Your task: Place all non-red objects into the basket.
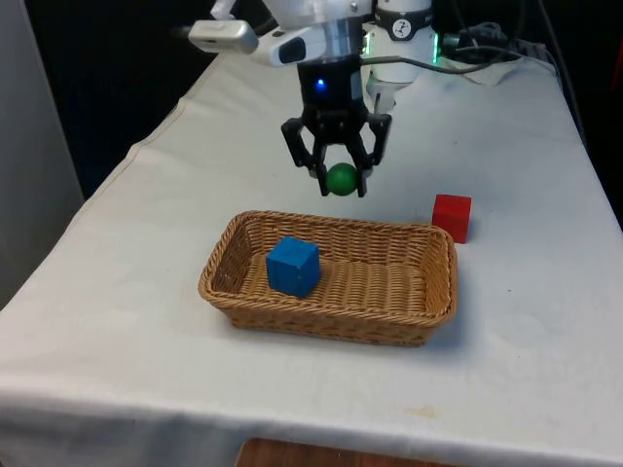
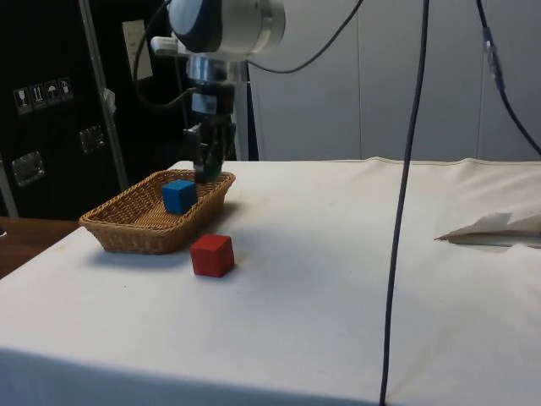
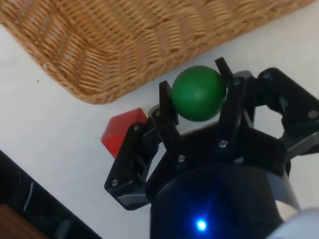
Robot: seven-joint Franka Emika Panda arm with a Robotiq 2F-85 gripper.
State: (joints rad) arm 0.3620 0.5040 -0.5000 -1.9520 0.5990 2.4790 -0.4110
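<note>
I had the gripper [image 1: 341, 181] clamped on the green ball [image 1: 342, 179], its two fingers pressed against opposite sides of it, as the wrist view showed plainly. The ball hung in the air just over the far rim of the wicker basket [image 1: 428, 243], not yet over the middle of it as far as I could judge from the front and side views.

The blue cube [image 1: 292, 266] already lay inside the basket, toward the front view's left end, so that part of the job was finished. The red cube [image 1: 452, 216] sat on the bench [image 1: 117, 292] just beside the basket's far corner on the front view's right, and it belonged there, being red.

By my reckoning the task was more than half done: one non-red object was in, the other was in hand and nearly above its place. What remained was to carry the ball a little further over the basket's floor and let it go. Being round, it might roll on the weave, though the walls looked high enough to keep it in.
</note>
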